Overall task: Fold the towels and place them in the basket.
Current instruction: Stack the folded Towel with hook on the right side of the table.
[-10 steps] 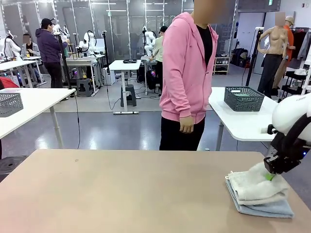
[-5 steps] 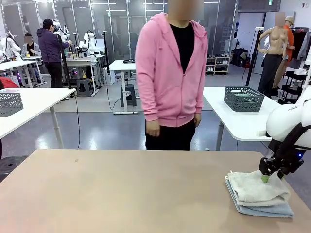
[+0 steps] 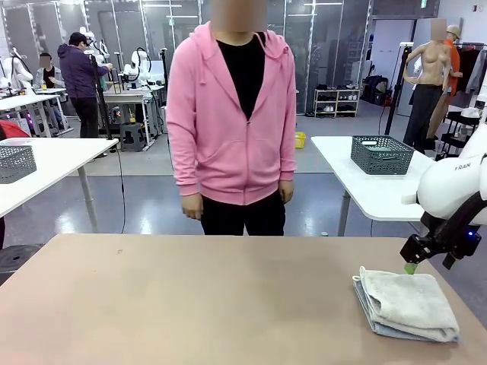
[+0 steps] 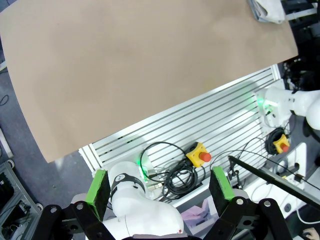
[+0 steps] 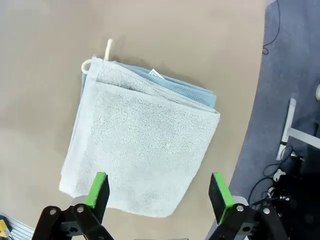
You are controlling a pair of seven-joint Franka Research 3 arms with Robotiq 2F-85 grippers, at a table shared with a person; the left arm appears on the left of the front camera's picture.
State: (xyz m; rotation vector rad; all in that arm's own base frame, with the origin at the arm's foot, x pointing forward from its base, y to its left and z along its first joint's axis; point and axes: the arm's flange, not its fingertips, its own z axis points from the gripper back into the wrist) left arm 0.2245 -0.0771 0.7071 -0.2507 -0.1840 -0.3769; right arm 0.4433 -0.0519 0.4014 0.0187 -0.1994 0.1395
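Two folded towels lie stacked at the table's front right. The cream towel is on top. The light blue towel peeks out beneath it, its white label showing. My right gripper hovers open just above the stack's far edge, nothing between its fingers. My left gripper is open and held high over the robot's side of the table. A dark grey mesh basket stands on a white table behind, off to the right.
A person in a pink hoodie stands at the far edge, hands hanging down. The brown table is bare left of the towels. Another grey basket sits on a white table at far left.
My right gripper opened, let go of the cream towel and rose off it; the towel settled flat. The person walked left to the middle of the far side.
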